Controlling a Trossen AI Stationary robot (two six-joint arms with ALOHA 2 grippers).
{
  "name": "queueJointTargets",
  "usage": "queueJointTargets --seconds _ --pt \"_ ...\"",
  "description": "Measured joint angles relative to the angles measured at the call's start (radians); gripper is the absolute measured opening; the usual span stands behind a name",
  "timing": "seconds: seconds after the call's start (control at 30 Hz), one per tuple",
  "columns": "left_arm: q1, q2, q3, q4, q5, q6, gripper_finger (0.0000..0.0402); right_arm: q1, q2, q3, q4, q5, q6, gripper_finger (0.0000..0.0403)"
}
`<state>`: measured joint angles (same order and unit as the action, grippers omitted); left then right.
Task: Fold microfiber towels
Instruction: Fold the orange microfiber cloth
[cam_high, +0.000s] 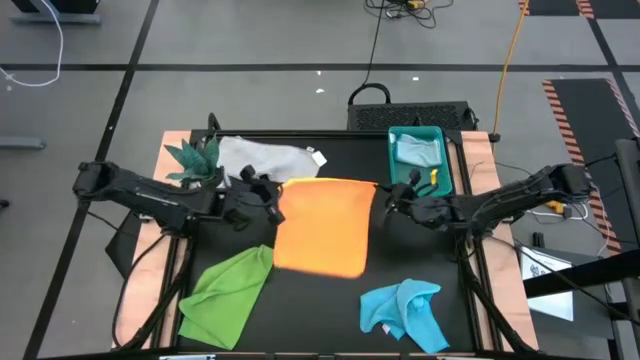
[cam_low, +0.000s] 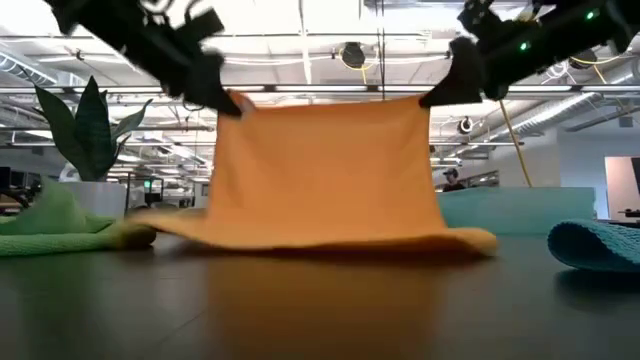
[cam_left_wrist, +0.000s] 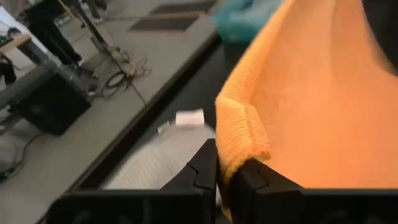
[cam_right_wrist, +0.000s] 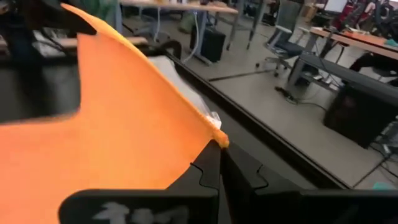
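The orange towel (cam_high: 322, 225) is stretched between my two grippers at mid-table. My left gripper (cam_high: 272, 197) is shut on its far left corner and my right gripper (cam_high: 385, 203) on its far right corner. In the low view the orange towel (cam_low: 325, 170) hangs as a flat sheet, with its lower edge (cam_low: 330, 240) lying on the table. A white-grey towel (cam_high: 265, 158) lies at the far left, a lime green towel (cam_high: 228, 290) at the near left, and a turquoise towel (cam_high: 405, 312) at the near right. A pale blue towel (cam_high: 418, 150) lies in the teal tray (cam_high: 392, 160). My left gripper pinches the towel's hemmed far left corner (cam_left_wrist: 239, 134) between its two fingers (cam_left_wrist: 202, 174), coming from the table's left and slanting slightly down. The top edge runs taut to the other gripper. The cloth hangs below, its lower edge on the table. My right gripper pinches the towel's far right corner (cam_right_wrist: 217, 140) between its two fingers (cam_right_wrist: 208, 171), coming nearly level from the table's right. The corner is lifted clear, the top edge is drawn taut, and the sheet hangs down to the table.
A green plant (cam_high: 195, 160) stands at the far left corner beside the white-grey towel. The teal tray sits at the far right. Bare black tabletop (cam_high: 320, 310) shows between the green and turquoise towels at the near edge.
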<state>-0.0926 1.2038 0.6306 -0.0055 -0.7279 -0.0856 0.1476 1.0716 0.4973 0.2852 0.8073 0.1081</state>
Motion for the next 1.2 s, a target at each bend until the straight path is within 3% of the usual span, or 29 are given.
queueJointTargets --seconds 0.3,0.6,0.8,0.93,1.2 --pt "0.002 0.093 -0.004 0.022 -0.006 -0.001 0.0026 -0.052 0.147 0.0 0.062 -0.006 -0.046 0.0" --pt "-0.046 0.093 -0.004 0.025 0.01 0.002 0.0026 -0.044 0.169 0.0 -0.009 -0.296 -0.11 0.0" --pt "-0.126 0.075 -0.003 0.025 0.153 0.056 0.0026 0.019 0.093 0.0 -0.113 -0.348 -0.125 0.0" --pt "-0.19 0.071 -0.003 0.013 0.27 0.095 0.0026 0.069 0.055 0.0 -0.163 -0.468 -0.112 0.0" --pt "-0.248 0.12 -0.027 -0.067 0.34 0.043 0.0026 0.156 0.177 0.0 -0.167 -0.562 -0.136 0.0"
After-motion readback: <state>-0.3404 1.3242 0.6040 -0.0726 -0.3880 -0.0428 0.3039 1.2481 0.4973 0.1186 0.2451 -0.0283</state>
